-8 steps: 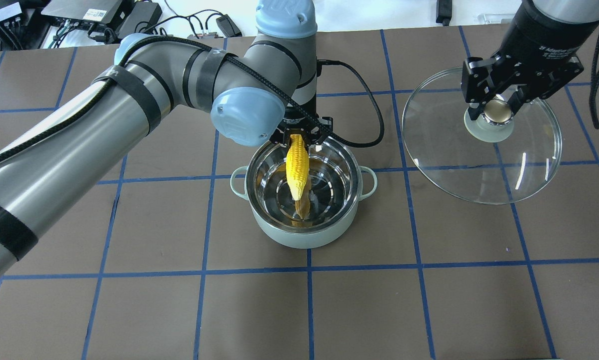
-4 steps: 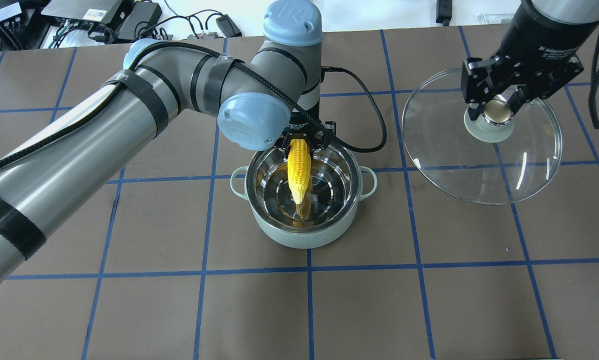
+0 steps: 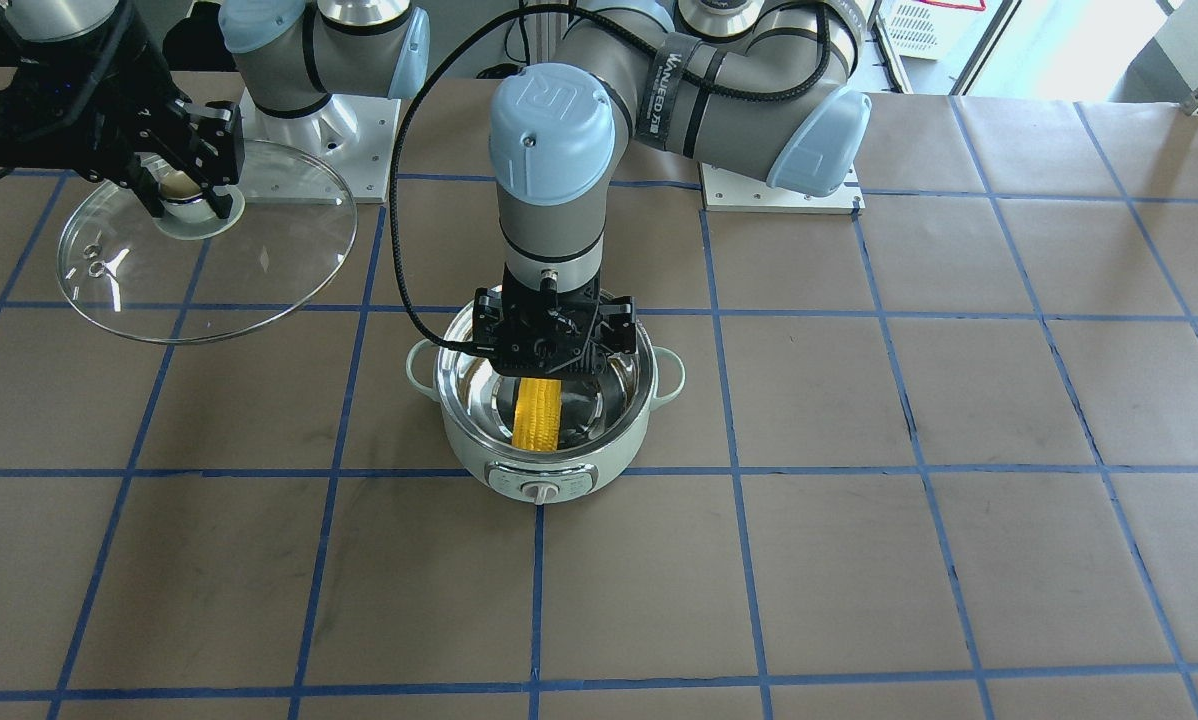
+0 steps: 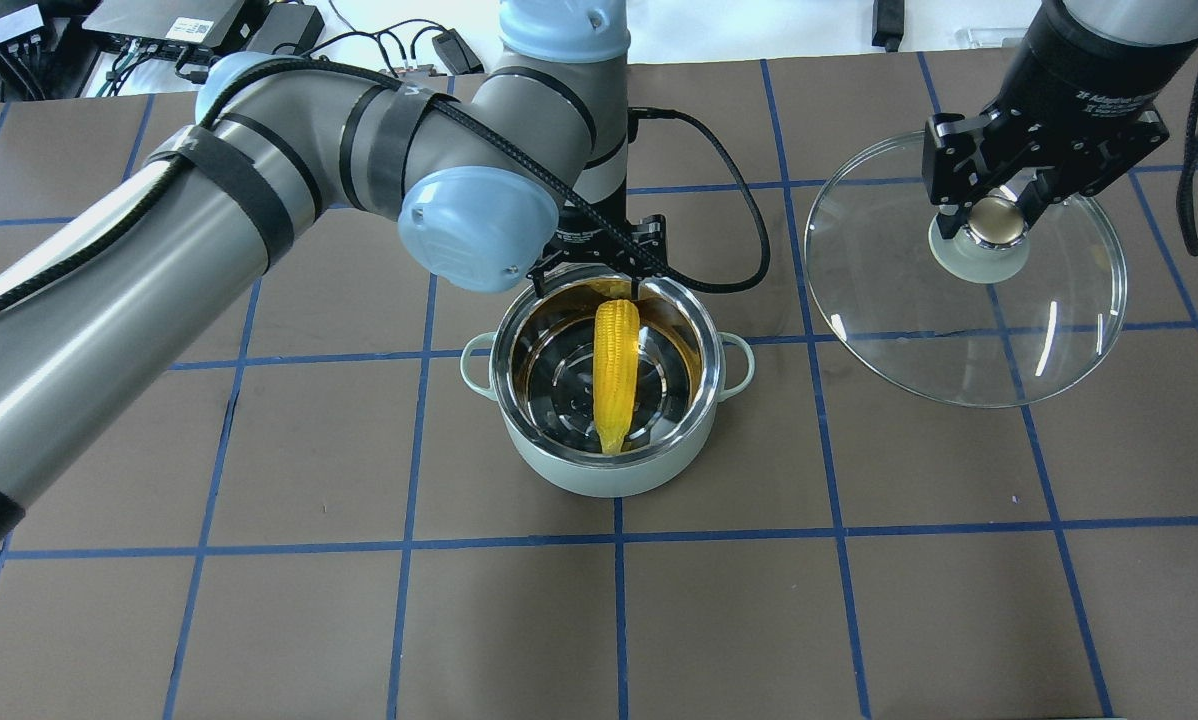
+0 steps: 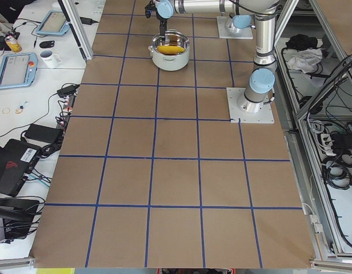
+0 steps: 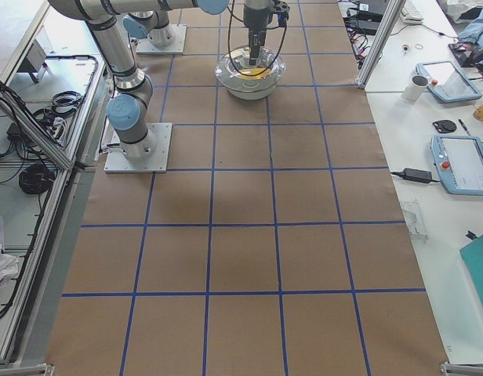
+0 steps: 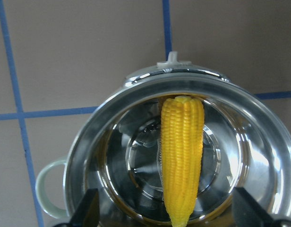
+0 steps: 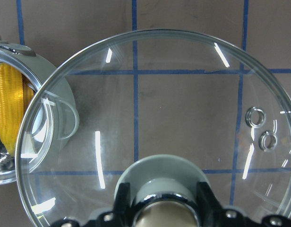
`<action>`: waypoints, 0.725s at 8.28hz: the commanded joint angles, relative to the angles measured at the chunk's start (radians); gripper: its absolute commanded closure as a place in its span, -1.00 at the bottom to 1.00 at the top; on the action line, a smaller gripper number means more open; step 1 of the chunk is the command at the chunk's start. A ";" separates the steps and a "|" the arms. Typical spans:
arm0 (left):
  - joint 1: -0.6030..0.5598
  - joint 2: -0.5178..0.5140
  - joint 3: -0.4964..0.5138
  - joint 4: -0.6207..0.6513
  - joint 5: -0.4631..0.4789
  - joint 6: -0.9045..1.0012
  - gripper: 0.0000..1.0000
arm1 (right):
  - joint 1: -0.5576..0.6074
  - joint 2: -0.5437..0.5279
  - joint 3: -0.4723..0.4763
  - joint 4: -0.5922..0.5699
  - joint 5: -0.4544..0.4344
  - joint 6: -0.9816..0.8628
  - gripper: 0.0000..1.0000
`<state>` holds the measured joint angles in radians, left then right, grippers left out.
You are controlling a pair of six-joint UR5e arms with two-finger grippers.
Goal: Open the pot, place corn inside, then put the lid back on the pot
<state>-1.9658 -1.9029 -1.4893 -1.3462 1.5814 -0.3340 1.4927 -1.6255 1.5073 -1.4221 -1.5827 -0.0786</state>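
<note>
The pale green pot (image 4: 607, 478) stands open at the table's middle, its knob panel (image 3: 539, 487) on the operators' side. The yellow corn (image 4: 616, 370) lies loose inside it, tip toward the robot; it also shows in the front view (image 3: 537, 420) and the left wrist view (image 7: 182, 156). My left gripper (image 4: 599, 265) hangs over the pot's far rim, open, its fingers (image 7: 86, 208) wide apart on either side of the corn. My right gripper (image 4: 995, 222) is shut on the knob of the glass lid (image 4: 959, 330) and holds it level above the table, right of the pot.
A black cable (image 4: 744, 250) loops from the left wrist between pot and lid. The arms' base plates (image 3: 779, 190) sit at the robot's edge of the table. Electronics and cables (image 4: 209, 30) lie beyond the table's far edge.
The left gripper has opened and let go of the corn, which dropped from a tilted hold to lie in the pot. The left arm shifted slightly. The right arm and lid have not moved.
</note>
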 commanded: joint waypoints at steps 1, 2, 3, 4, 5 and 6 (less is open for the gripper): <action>0.173 0.036 0.014 -0.057 0.151 0.100 -1.00 | 0.033 0.030 -0.004 -0.009 0.006 0.023 0.34; 0.271 0.036 0.014 -0.060 0.157 0.148 -1.00 | 0.103 0.095 -0.013 -0.047 0.007 0.092 0.35; 0.348 0.038 0.015 -0.060 0.146 0.185 -1.00 | 0.233 0.155 -0.018 -0.133 0.012 0.229 0.35; 0.413 0.039 0.029 -0.059 0.144 0.211 -1.00 | 0.344 0.227 -0.019 -0.215 0.012 0.354 0.35; 0.473 0.039 0.065 -0.062 0.146 0.249 -1.00 | 0.424 0.298 -0.025 -0.313 0.009 0.443 0.35; 0.510 0.047 0.102 -0.104 0.128 0.251 -1.00 | 0.482 0.356 -0.041 -0.366 0.007 0.515 0.35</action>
<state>-1.5499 -1.8641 -1.4453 -1.4084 1.7252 -0.1170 1.8344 -1.3884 1.4856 -1.6553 -1.5727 0.2738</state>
